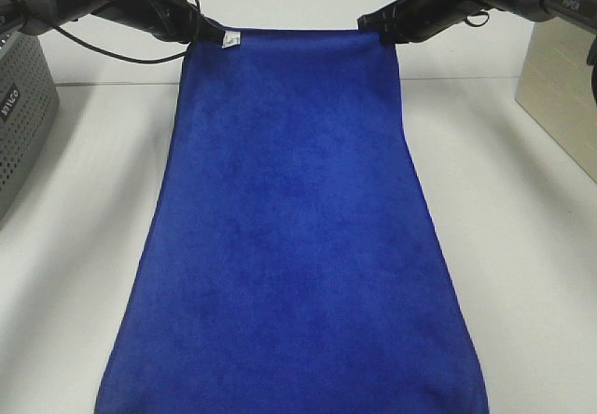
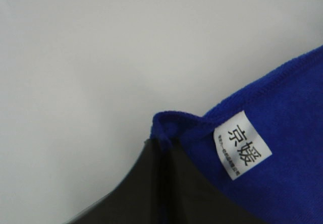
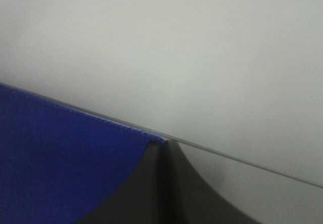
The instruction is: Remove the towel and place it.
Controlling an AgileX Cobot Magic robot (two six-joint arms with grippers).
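The blue plush towel (image 1: 294,237) hung stretched from 12 o'clock down to 6 over the white table (image 1: 522,246) — soft, limp, likely light; its corners looked the best holds. The left gripper (image 1: 207,34) was clamped on the corner by the white tag (image 2: 243,146), the right gripper (image 1: 373,24) on the opposite corner.

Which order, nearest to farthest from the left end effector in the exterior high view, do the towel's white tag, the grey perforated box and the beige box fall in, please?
From the left end effector, which grips the towel corner:
1. White tag, right beside it on that corner.
2. Grey perforated box, at the table's left edge.
3. Beige box, far right, beyond the right end effector.
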